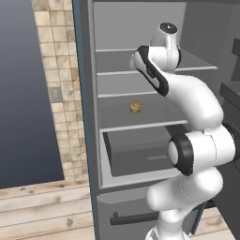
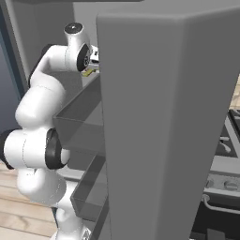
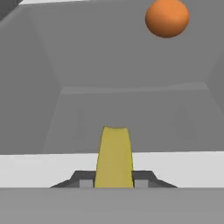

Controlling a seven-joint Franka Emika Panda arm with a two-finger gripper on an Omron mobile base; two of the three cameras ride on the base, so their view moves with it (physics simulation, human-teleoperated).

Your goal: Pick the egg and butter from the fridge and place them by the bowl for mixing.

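Note:
The fridge [image 1: 140,86] stands open, and my arm reaches onto one of its upper shelves. In the hand view the yellow butter [image 3: 113,151] stick runs away from me between the two dark finger tips, with my gripper [image 3: 113,183] shut on its near end. The orange-brown egg [image 3: 167,17] rests farther back on the same shelf, up and to the right of the butter and apart from it. From the right base view, my gripper [image 2: 92,64] shows beside the open door with a bit of yellow butter [image 2: 87,72] under it. The bowl is out of view.
A tan speckled round item [image 1: 136,107] lies on a lower shelf, above the grey drawer [image 1: 140,152]. The open fridge door [image 2: 164,122] with its bins stands close on the arm's right. A tiled wall [image 1: 58,84] and wooden floor [image 1: 42,211] lie to the left.

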